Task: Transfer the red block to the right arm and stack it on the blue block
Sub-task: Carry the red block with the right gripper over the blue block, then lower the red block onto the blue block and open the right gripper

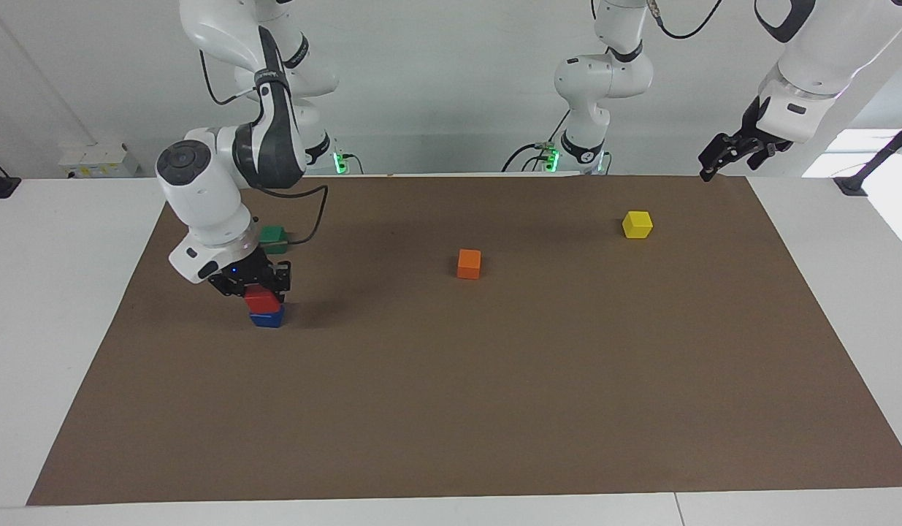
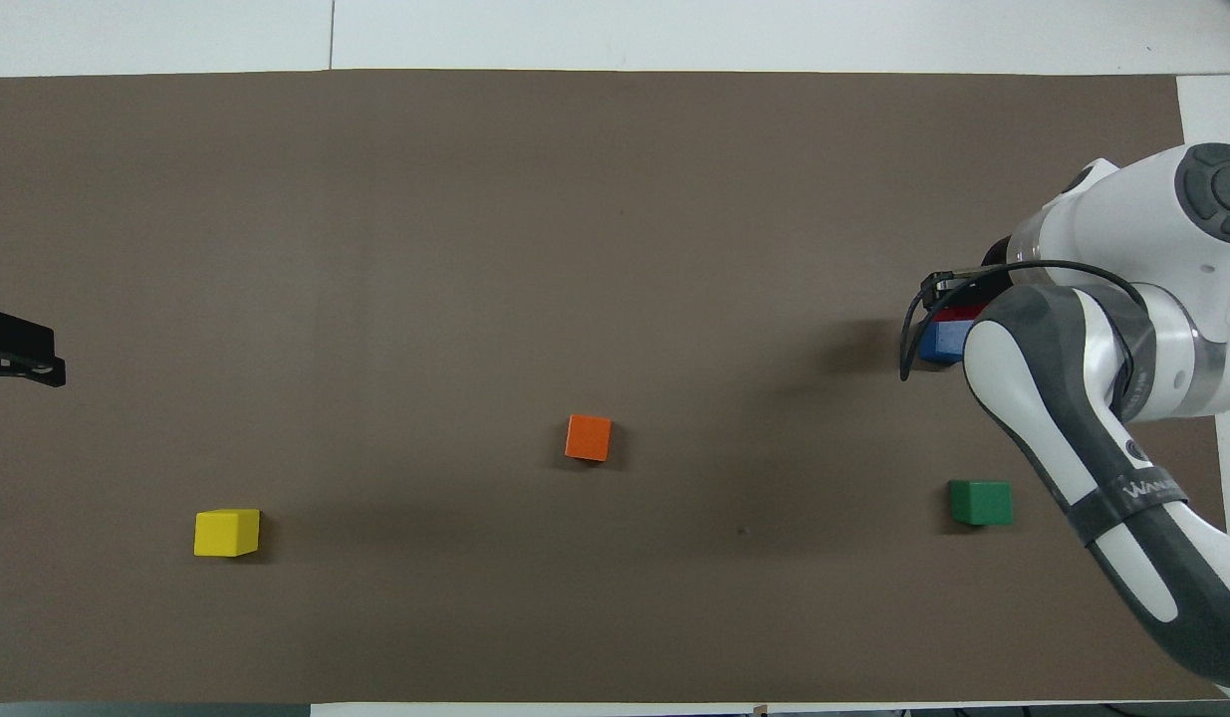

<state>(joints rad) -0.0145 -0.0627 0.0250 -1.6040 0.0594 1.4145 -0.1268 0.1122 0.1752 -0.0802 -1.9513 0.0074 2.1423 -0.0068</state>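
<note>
The red block [image 1: 261,299] is held in the air above the blue block [image 1: 266,318] at the right arm's end of the mat. My right gripper [image 1: 259,292] reaches down over the blue block and its fingers are shut on the red block. In the overhead view the right arm covers most of the two blocks. Only a sliver of the red block [image 2: 958,314] and one side of the blue block [image 2: 941,341] show there. My left gripper [image 1: 716,162] is open and empty. It waits in the air over the mat's edge at the left arm's end [image 2: 22,349].
A green cube [image 1: 273,236] lies just nearer to the robots than the blue block, close beside the right arm's wrist. An orange cube [image 1: 469,264] lies mid-mat. A yellow cube [image 1: 637,224] lies toward the left arm's end. All sit on the brown mat [image 1: 451,409].
</note>
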